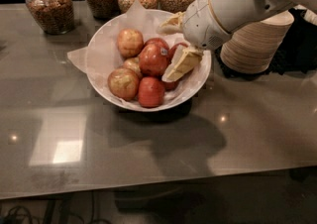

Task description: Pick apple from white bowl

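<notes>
Camera view looks down on the grey counter (148, 158), where my white arm (237, 5) reaches in from the right over the white bowl (163, 107) — a stack of paper bowls (252, 44) stands just beside it and grain jars (49, 7) stand behind. The apple (152, 60) sits atop the heap near the bowl's middle, its sticker turned toward me. My gripper (164, 53) is spread wide and holds nothing, with one finger behind the apple's right side and the other in front. The apple lies just left of my palm, roughly between the tips. It is round, so no axis matters. I judge a short push leftward would seat it — though a tan apple (130, 42) and a small red apple (151, 91) crowd close.
</notes>
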You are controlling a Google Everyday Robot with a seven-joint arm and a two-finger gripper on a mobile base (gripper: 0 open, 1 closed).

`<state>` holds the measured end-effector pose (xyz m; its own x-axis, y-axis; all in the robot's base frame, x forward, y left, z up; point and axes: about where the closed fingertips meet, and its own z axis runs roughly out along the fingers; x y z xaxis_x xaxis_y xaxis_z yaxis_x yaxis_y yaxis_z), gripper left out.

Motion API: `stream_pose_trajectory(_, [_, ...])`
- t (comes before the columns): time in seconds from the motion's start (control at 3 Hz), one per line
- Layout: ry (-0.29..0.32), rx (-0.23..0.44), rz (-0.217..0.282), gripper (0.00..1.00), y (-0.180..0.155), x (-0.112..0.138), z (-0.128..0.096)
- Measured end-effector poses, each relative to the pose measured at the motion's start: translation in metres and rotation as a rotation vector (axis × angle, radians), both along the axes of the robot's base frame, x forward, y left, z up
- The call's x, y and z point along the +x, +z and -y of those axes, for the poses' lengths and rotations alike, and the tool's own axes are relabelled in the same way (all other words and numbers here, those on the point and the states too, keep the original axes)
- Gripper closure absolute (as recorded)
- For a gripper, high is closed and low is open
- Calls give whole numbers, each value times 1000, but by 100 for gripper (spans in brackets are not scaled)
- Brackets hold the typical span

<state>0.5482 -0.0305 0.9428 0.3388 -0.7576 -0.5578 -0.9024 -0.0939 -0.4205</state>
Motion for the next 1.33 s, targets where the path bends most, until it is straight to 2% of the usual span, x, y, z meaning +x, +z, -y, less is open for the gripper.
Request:
stream_pose_trajectory(0.33, [5,8,17,29,-2,7,-6])
stream_pose_trajectory(0.67, [16,15,26,33,-5,14,-13])
stream_pose_trajectory(1.0, [29,24,18,39,-11,19,-21])
stream_pose_trajectory(1.33, [45,33,-4,38,-20,22,-26])
